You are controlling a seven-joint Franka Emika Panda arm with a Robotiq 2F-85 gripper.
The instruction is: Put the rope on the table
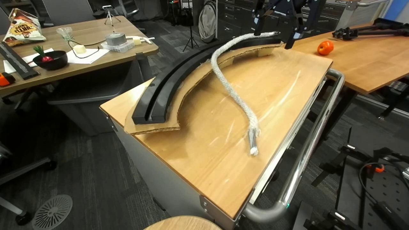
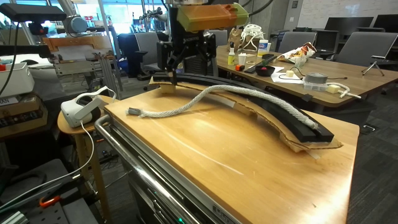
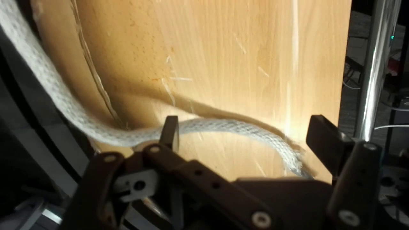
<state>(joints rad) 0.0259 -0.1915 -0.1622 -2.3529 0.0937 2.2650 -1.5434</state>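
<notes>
While I look down through the wrist view, there's the rope (image 3: 236,126), passing beneath my jaws, and those jaws are spread wide, hovering over the bench (image 2: 236,149). The jaw on the side of the curved black track (image 1: 187,72) cuts across the rope in that view; from there it bows through the gap, its end sitting low in the view, just beside the jaw on the side of the metal rail (image 3: 374,80). How high I'm hovering, I can't tell. Out to both exterior views now, and I see one long stretch of the rope lying along the top of that track, which is set on cardboard (image 1: 174,115), while the rest sweeps off the curve and down to the bench, its grey-wrapped end near the edge that faces the rail. And the arm's end (image 2: 191,39)? It hangs from the top in both exterior views, jaws pointing down at the bench; in an exterior view it's close to upright, with an orange-and-green case (image 2: 214,17) just above the jaws.
</notes>
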